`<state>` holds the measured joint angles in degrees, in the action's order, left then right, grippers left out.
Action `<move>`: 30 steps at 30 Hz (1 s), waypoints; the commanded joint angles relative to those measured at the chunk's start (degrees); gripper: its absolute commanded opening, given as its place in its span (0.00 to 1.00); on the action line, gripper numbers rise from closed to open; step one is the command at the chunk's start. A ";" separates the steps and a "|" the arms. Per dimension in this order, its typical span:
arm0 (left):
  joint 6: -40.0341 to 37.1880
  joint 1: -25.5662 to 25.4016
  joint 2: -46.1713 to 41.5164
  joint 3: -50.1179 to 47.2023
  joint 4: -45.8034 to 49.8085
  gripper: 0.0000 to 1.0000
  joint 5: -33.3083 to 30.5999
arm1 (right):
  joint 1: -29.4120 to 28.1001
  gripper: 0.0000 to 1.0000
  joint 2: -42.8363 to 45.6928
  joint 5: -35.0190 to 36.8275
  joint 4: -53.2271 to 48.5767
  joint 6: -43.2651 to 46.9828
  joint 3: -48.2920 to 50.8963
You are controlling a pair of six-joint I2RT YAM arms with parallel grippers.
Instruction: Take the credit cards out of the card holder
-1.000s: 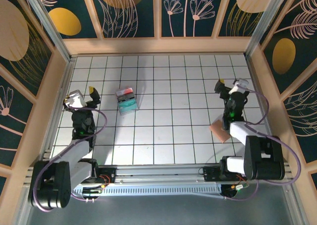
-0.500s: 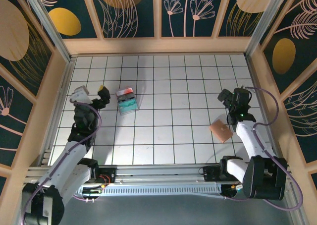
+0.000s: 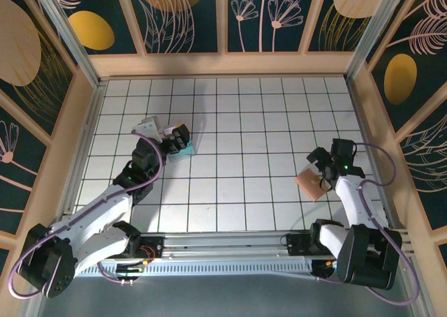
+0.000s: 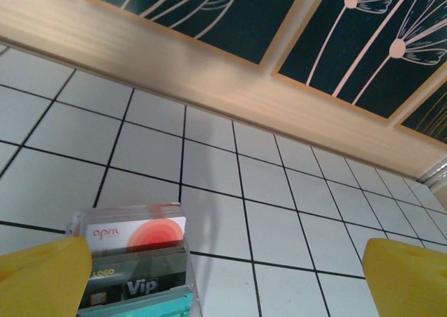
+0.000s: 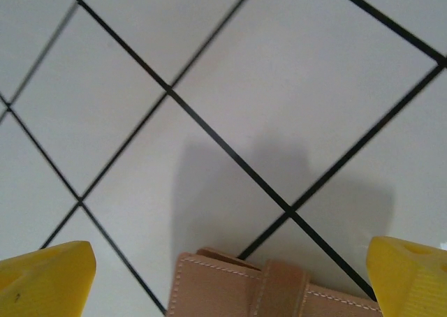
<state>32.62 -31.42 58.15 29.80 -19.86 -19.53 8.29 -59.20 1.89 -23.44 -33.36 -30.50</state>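
The enclosure walls (image 3: 223, 63) are pale wood rails framing dark teal panels printed with line-drawn flowers and gold ovals. They surround the surface (image 3: 244, 121), a flat white field of square tiles with thin black joints.

In the overhead view, the left arm lies stretched forward over the left part of the surface, and the right arm is folded back at the right side. The left hand (image 3: 176, 138) is over the clear box (image 3: 183, 149). The right hand (image 3: 318, 170) is just beside the card holder (image 3: 309, 184), which lies flat on the near right tiles.

The wrist views add detail. The right wrist view shows the card holder (image 5: 279, 289) as tan leather with a stitched edge and a centre strap (closed). It sits low between the fingers of the right hand (image 5: 227, 278), which are spread wide and grip nothing. In the left wrist view, the left hand (image 4: 223, 282) is likewise spread wide and empty. The clear box (image 4: 133, 261) sits on the surface below the fingers and holds printed cards (image 4: 136, 233) stacked on edge (red-and-white, dark, teal).
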 commanded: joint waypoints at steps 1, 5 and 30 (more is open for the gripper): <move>3.27 -0.13 0.99 1.21 -1.70 0.99 0.57 | 0.73 0.99 -1.09 -0.66 -3.01 -4.11 2.19; 3.78 -0.13 1.72 1.86 -1.94 0.99 0.11 | 0.85 0.99 -1.18 -3.02 -2.66 -5.90 3.59; 4.13 -0.13 12.64 9.46 -2.20 0.99 5.08 | -18.22 0.91 -4.64 -9.54 -0.22 -12.51 0.96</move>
<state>35.70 -31.42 70.19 37.39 -19.75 -16.29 -8.91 -63.83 -9.04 -22.13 -44.86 -27.09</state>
